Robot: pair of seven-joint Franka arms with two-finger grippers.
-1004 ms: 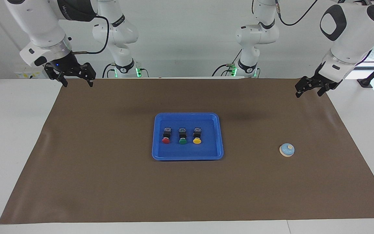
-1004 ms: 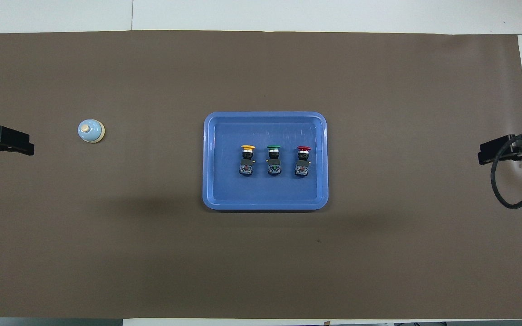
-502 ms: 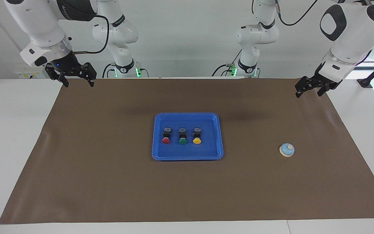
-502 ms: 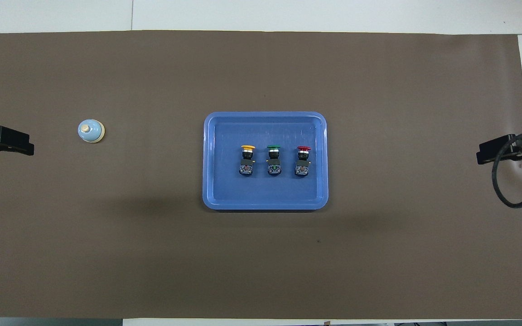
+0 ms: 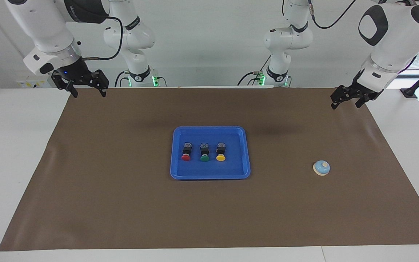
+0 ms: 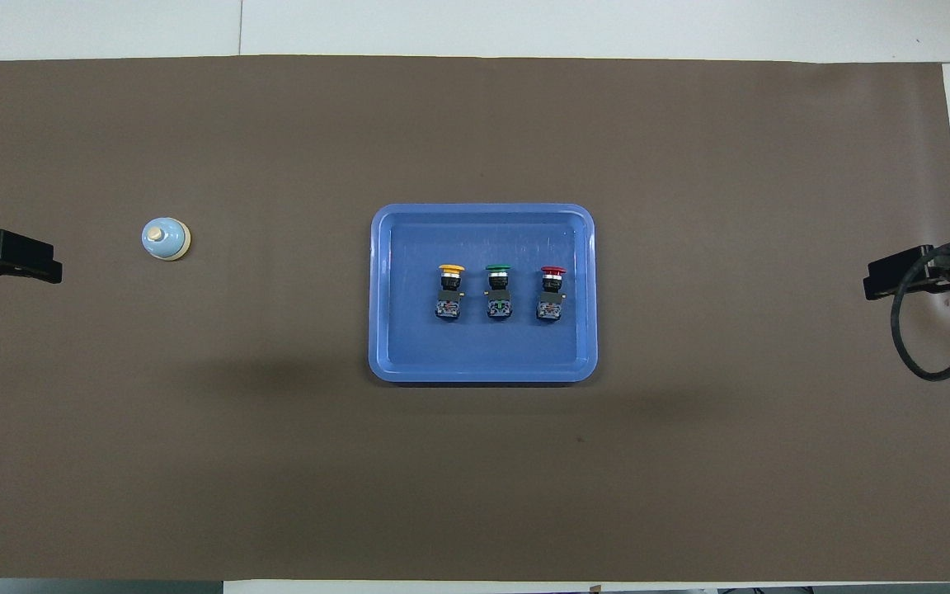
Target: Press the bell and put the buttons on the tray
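Note:
The blue tray sits mid-table on the brown mat. In it lie three buttons in a row: red, green and yellow. The light-blue bell stands on the mat toward the left arm's end. My left gripper hangs open and empty above the mat's edge at that end. My right gripper hangs open and empty over the mat's edge at the right arm's end.
A brown mat covers most of the white table. A black cable loops below the right gripper in the overhead view. Both arm bases stand at the robots' edge of the table.
The right gripper has barely shifted sideways; the left arm, the bell, the tray and the buttons have not moved.

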